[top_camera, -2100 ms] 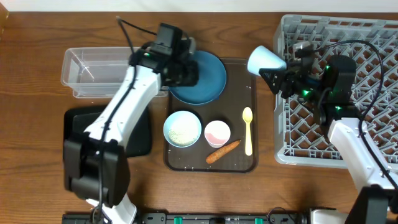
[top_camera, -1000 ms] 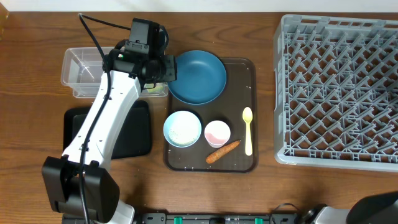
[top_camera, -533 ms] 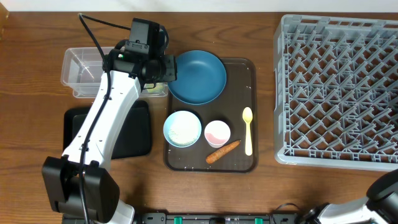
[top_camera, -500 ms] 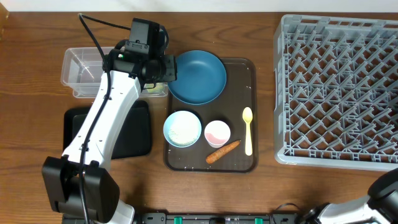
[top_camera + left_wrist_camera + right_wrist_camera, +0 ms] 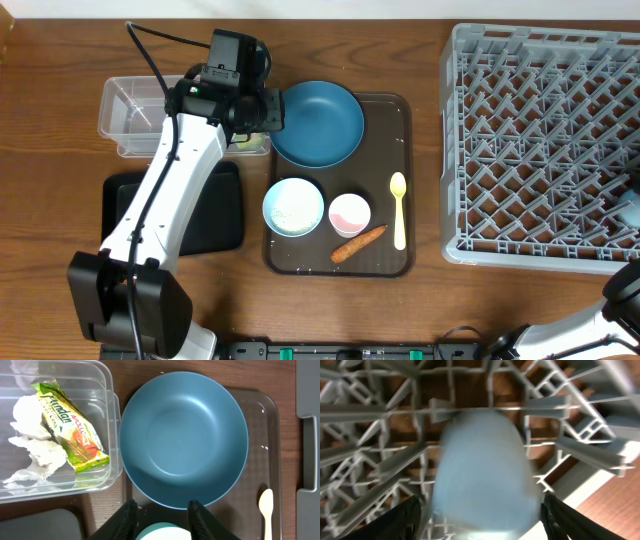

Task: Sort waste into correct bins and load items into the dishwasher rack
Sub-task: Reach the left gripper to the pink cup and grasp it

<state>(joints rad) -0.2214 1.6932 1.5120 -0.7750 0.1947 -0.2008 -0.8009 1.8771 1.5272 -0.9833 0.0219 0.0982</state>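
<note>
The dishwasher rack (image 5: pixel 540 150) is filling the 3 o'clock side of the surface (image 5: pixel 60 60). The right claw (image 5: pixel 482 510) is hanging over the lattice near the rack's outer edge and appears to be releasing the light blue cup (image 5: pixel 480 460), which is blurring in the right wrist view, so the step in hand is probably loading that cup. The dark brown tray (image 5: pixel 385 265) is lying at the centre, with the black bin (image 5: pixel 225 215) at 8 o'clock and the clear bin (image 5: pixel 112 420) at 10 o'clock, the latter holding the snack wrapper (image 5: pixel 70 425) and the white tissue (image 5: pixel 35 452). The left claw (image 5: pixel 163 505) is hovering spread open and empty over the rim of the dark blue plate (image 5: pixel 184 440) at the tray's 12 o'clock. The white bowl (image 5: pixel 294 208) is sitting at the tray's 7 o'clock, the pink cup (image 5: pixel 349 213) just beside it, the spoon (image 5: pixel 399 210) at 3 o'clock and the carrot piece (image 5: pixel 358 243) at 6 o'clock. Next, the cup is needing full release in the rack; the left claw is looking placed for pinching the plate's rim.
</note>
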